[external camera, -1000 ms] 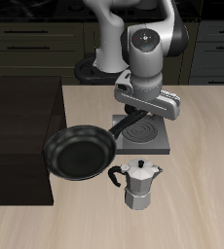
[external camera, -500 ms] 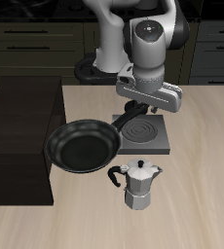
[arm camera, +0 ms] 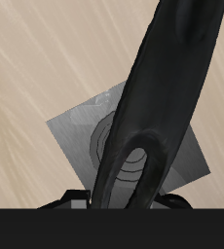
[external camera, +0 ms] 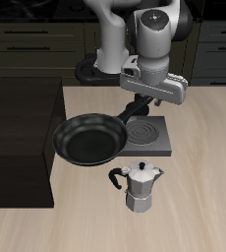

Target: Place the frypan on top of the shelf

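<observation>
The frypan (external camera: 86, 139) is a round glossy black pan with a long straight handle (external camera: 135, 106). It hangs in the air, tilted, beside the edge of the dark shelf (external camera: 22, 138). My gripper (external camera: 142, 98) is shut on the handle's end, above the stove plate. In the wrist view the handle (arm camera: 153, 107) fills the middle and runs away from the camera; the finger tips show at the bottom edge.
A flat grey square stove plate (external camera: 156, 143) lies under the gripper and also shows in the wrist view (arm camera: 75, 136). A silver moka pot (external camera: 141, 185) stands nearer the table's front edge. Dark cabinets run along the back.
The gripper has risen with the frypan and the pan has lifted, now hanging higher at the shelf's edge.
</observation>
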Tool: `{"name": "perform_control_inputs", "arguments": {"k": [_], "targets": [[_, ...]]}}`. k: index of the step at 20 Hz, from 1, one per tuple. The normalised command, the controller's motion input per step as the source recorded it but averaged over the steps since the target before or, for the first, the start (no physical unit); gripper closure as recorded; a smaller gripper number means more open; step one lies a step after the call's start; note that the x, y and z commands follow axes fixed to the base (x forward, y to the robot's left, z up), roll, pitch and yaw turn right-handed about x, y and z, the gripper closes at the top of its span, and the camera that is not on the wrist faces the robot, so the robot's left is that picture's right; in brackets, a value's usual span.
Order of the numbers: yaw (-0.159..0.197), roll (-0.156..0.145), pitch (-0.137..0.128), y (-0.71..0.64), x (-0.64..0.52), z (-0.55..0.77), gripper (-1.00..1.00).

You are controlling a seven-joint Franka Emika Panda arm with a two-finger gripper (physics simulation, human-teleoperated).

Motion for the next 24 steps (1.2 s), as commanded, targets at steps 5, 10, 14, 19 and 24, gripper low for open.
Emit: {"name": "perform_control_inputs", "arguments": {"k": [5,10,14,19,24], "targets": [[0.009,0.005,0.003,0.07,0.0,0.07,1.0],[0.036,0.015,-0.002,0.15,-0.05,0.02,1.0],[0.008,0.004,-0.007,0.12,-0.05,0.05,1.0],[0.042,0.012,-0.028,0.09,-0.1,0.12,1.0],[0.021,-0.009,-0.011,-0.06,-0.01,0.09,1.0]]}}
